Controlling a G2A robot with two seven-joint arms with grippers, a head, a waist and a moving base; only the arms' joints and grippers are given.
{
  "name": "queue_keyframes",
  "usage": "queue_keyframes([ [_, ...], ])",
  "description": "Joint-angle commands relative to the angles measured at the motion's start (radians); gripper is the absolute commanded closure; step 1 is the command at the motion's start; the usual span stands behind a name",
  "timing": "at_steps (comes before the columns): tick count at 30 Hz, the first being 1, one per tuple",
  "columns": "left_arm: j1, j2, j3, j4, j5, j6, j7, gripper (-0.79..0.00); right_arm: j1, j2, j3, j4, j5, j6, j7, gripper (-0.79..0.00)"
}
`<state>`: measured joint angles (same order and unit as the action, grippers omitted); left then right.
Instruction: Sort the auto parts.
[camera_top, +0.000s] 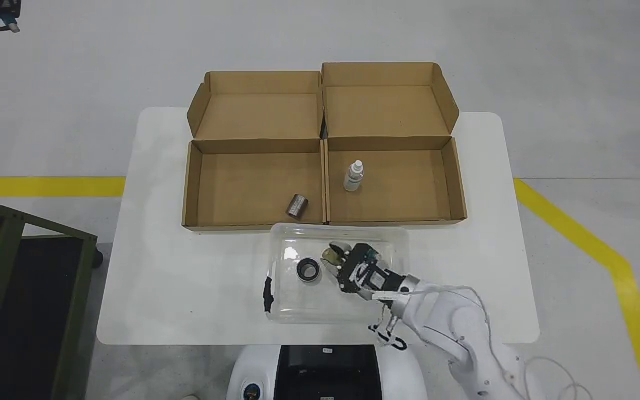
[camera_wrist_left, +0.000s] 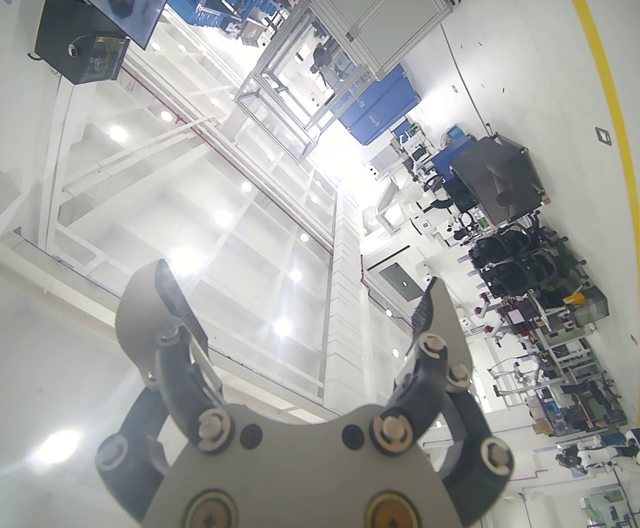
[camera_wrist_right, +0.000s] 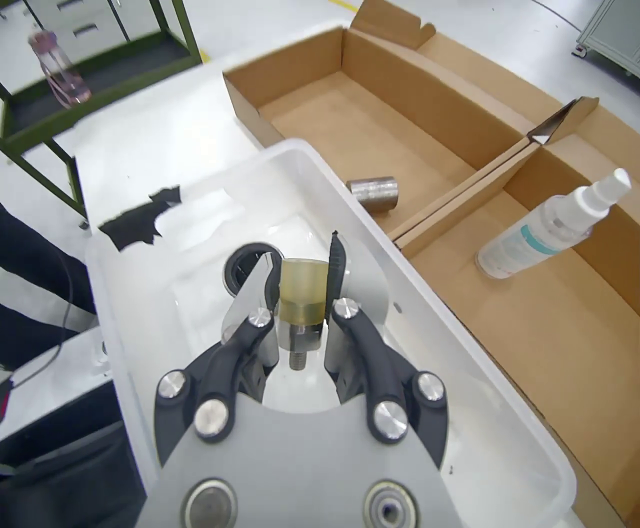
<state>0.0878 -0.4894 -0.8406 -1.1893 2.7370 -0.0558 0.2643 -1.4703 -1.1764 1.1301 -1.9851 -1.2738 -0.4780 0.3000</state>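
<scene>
Top view is showing a clear bin sitting on the white counter, just in front of two open cardboard boxes. A metal cylinder is lying in the left box, and a spray bottle is resting in the right box. Right wrist view is revealing more: the right hand is clamping a yellowish bumper with a threaded stud above the bin. A black ring is lying beneath, and the bin wall is standing between hand and boxes. Left hand is gaping apart, pointing at the ceiling.
</scene>
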Motion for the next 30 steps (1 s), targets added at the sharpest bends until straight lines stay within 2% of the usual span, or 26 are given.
queue_keyframes([
  [1,0.0,0.0,0.0,0.0,0.0,0.0,0.0,-0.785,0.006,-0.001,0.012,0.022,0.065,-0.022,-0.063,0.0],
  [17,0.0,0.0,0.0,0.0,0.0,0.0,0.0,-0.785,0.09,-0.018,0.036,0.107,0.432,-0.172,-0.41,0.0],
  [30,0.0,0.0,0.0,0.0,0.0,0.0,0.0,-0.785,0.089,-0.022,0.094,0.099,0.597,-0.245,-0.53,0.0],
])
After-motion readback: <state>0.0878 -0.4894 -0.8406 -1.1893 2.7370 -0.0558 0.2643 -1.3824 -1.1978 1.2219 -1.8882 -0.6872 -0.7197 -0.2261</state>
